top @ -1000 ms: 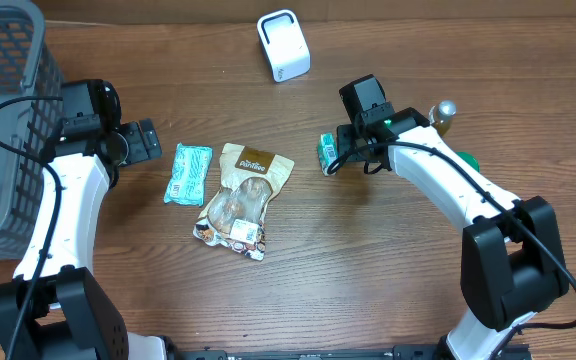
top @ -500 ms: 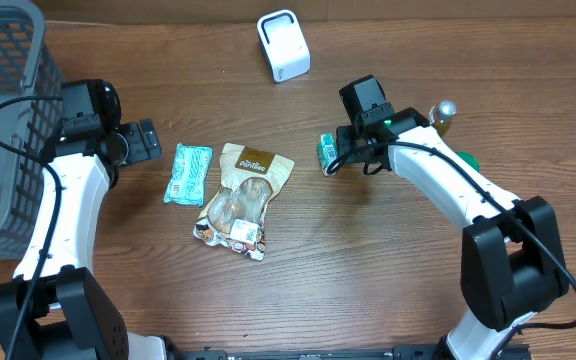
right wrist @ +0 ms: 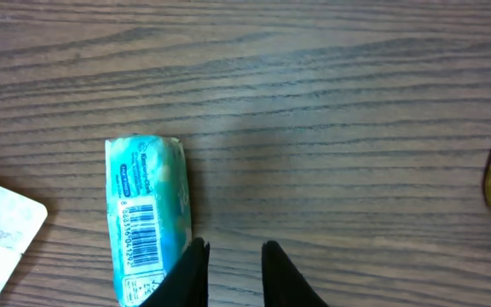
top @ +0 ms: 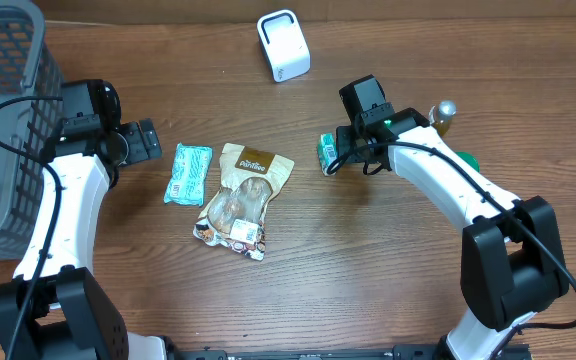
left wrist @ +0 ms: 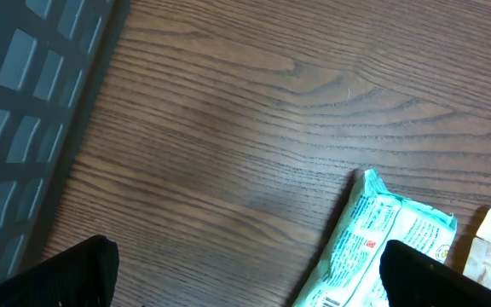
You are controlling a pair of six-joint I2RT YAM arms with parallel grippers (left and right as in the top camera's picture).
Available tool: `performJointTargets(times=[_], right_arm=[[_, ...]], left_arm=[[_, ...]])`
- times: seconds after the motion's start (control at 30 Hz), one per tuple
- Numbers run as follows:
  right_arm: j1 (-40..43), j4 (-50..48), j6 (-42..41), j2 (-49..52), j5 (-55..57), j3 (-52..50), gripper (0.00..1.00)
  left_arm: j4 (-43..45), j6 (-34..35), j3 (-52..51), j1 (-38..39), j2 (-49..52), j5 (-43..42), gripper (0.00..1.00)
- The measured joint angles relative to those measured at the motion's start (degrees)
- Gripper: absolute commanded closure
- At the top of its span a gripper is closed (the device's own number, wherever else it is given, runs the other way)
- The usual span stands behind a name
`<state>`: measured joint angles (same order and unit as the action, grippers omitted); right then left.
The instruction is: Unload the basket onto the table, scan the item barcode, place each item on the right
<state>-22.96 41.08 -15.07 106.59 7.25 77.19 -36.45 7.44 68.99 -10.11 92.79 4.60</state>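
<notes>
A small teal packet (right wrist: 146, 217) lies on the wood with its barcode facing up, just left of my right gripper (right wrist: 234, 247). The right fingers stand a narrow gap apart with only bare wood between them, and the left finger is at the packet's edge. From overhead the packet (top: 326, 153) sits at the tip of the right gripper (top: 344, 160). My left gripper (left wrist: 245, 273) is wide open and holds nothing. A longer teal wrapper (left wrist: 382, 243) lies by its right finger. The overhead view shows that wrapper (top: 188, 173) just right of the left gripper (top: 148, 140).
A white scanner (top: 284, 45) stands at the back centre. A brown snack pouch (top: 240, 198) lies beside the long wrapper. A grey basket (top: 3, 120) fills the left edge. A silver-topped object (top: 442, 115) and something green (top: 465, 160) sit by the right arm.
</notes>
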Motion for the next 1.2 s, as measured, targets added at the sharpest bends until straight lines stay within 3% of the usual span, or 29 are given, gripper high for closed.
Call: performJointTargets(times=[0.17, 0.33, 1.2], right_arm=[[0.0, -1.6, 0.1, 0.0, 0.0, -1.4, 0.77], [0.0, -4.1, 0.0, 0.0, -0.3, -3.3, 0.69], [0.0, -5.8, 0.0, 0.0, -0.4, -5.2, 0.65]], left_arm=[[0.0, 0.0, 0.0, 0.0, 0.0, 0.0, 0.01], [0.0, 0.0, 0.0, 0.0, 0.0, 0.0, 0.00], [0.0, 0.0, 0.0, 0.0, 0.0, 0.0, 0.00]])
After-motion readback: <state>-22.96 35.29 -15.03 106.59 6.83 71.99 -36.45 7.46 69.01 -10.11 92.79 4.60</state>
